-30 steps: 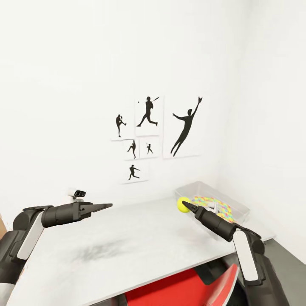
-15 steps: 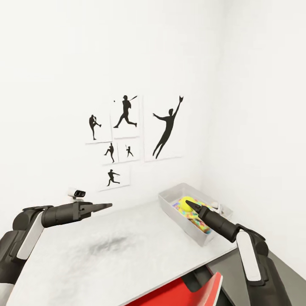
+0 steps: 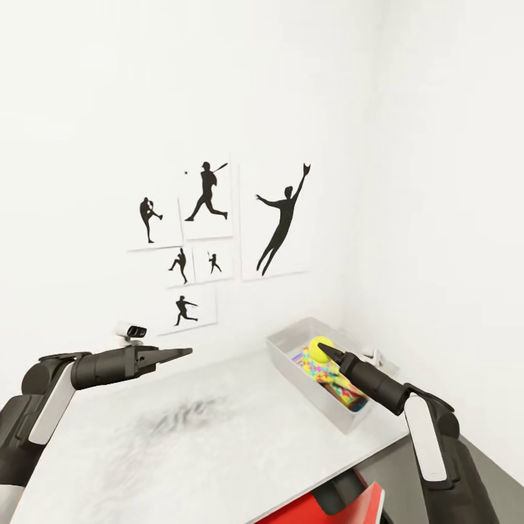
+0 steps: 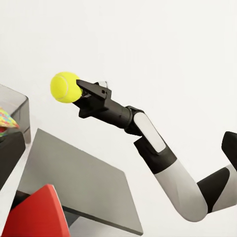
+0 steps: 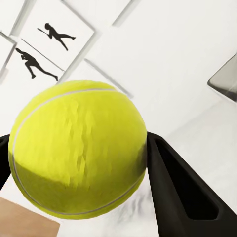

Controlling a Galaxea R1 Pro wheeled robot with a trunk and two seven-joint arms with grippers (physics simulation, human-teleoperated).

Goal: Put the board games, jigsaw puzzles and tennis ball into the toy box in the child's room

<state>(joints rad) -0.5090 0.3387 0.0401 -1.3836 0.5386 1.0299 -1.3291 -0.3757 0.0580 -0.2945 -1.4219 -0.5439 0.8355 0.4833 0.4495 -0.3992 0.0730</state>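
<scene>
R end effector [image 3: 325, 351] grips ball [image 3: 321, 347], not yet over box [image 3: 291, 353] w/ puzzles [image 3: 314, 370]: not ready to drop. L end effector [image 3: 182, 353] open, idle.

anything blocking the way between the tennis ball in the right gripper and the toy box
Nothing visible does. The right gripper holds the tennis ball short of the open toy box, which has no lid. A jigsaw puzzle already lies inside, leaving open space above it.

Yellow tennis ball [image 3: 321, 344] is held short of the toy box [image 3: 295, 368], a pale grey bin at the table's [image 3: 218, 429] far corner. Multicoloured jigsaw puzzles [image 3: 314, 368] are seen lying inside.
</scene>
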